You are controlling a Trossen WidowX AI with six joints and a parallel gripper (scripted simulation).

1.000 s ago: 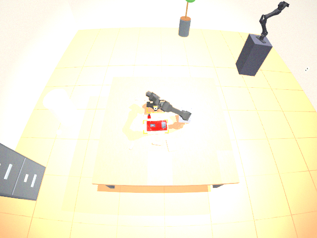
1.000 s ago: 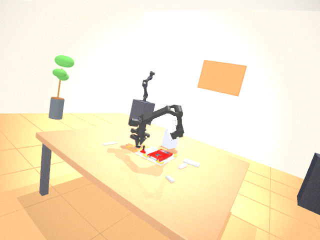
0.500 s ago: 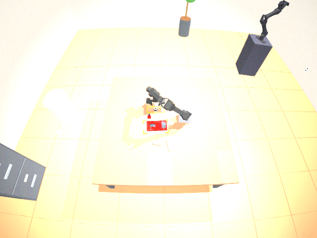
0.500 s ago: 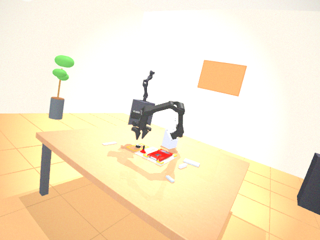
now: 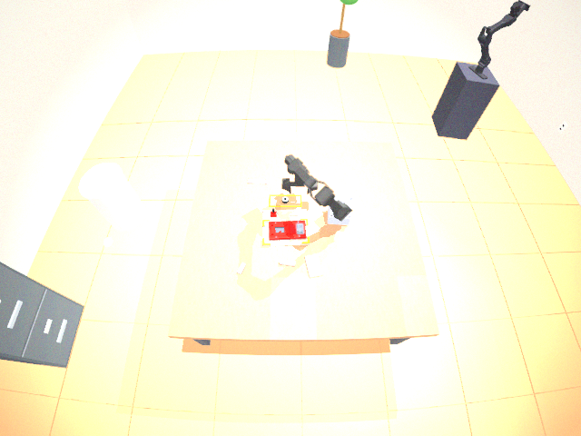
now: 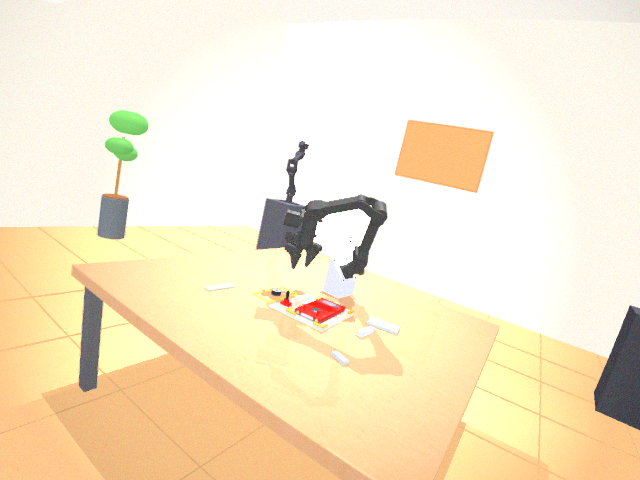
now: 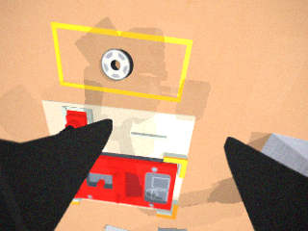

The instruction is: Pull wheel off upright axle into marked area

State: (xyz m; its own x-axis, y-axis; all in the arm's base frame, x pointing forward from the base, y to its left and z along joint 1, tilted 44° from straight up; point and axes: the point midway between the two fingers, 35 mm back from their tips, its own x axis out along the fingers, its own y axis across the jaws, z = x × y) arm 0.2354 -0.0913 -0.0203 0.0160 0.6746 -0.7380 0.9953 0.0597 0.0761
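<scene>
The wheel (image 5: 285,200) (image 6: 276,292) (image 7: 124,64), black with a white spoked face and a hole in the middle, lies flat inside the yellow outline of the marked area (image 5: 300,201) (image 7: 58,53). The upright axle (image 5: 273,212) (image 6: 287,295) is a short black post on a red base and bears no wheel. In the wrist view its red base (image 7: 76,118) shows, and the left finger partly covers the post. My gripper (image 6: 301,265) (image 7: 167,133) is wide open and empty, with its fingers well above the table and apart from the wheel.
A white board (image 6: 321,329) (image 7: 177,126) with yellow corner marks holds a red tray (image 5: 287,230) (image 6: 320,310) (image 7: 125,183). A pale block (image 6: 338,284) (image 7: 289,151) stands under the arm's base. White bars (image 6: 383,326) (image 6: 339,357) (image 6: 219,287) lie on the table.
</scene>
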